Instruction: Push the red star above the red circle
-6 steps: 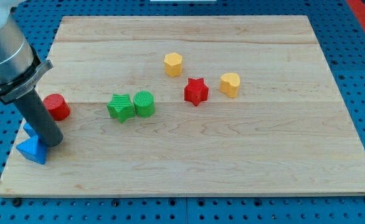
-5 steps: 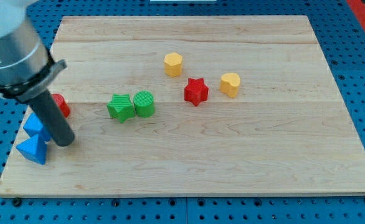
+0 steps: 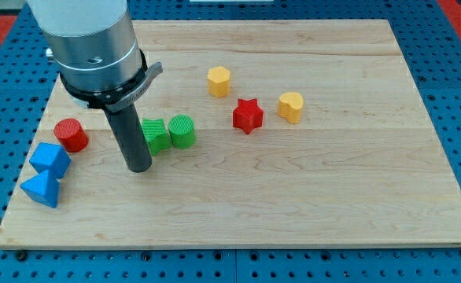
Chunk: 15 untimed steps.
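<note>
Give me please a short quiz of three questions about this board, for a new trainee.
1. True or false: the red star touches the red circle.
2. Which block does the rod partly hide? A) green star B) yellow hexagon C) yellow heart
3. Fill in: my tip rests between the red circle and the green ____, a little nearer the view's bottom.

Key: 1 false; 2 A; 3 cylinder.
</note>
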### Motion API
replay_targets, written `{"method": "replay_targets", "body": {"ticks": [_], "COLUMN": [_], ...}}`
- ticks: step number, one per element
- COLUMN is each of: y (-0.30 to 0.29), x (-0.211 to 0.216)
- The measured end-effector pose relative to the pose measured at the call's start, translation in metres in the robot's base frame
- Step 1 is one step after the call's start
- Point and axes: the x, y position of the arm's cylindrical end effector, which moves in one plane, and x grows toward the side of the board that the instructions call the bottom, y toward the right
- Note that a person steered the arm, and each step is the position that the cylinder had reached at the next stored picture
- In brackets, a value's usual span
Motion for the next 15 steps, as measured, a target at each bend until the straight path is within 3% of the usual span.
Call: {"method": "replay_targets", "body": {"ticks": [3,5,6,8,10,12,15], "y": [0.014,0.17,0.159,0.179,0.096,0.091,-0.035], "x": [-0.007,-0.008,-0.05,-0.077,-0.103,-0.124,-0.135]}}
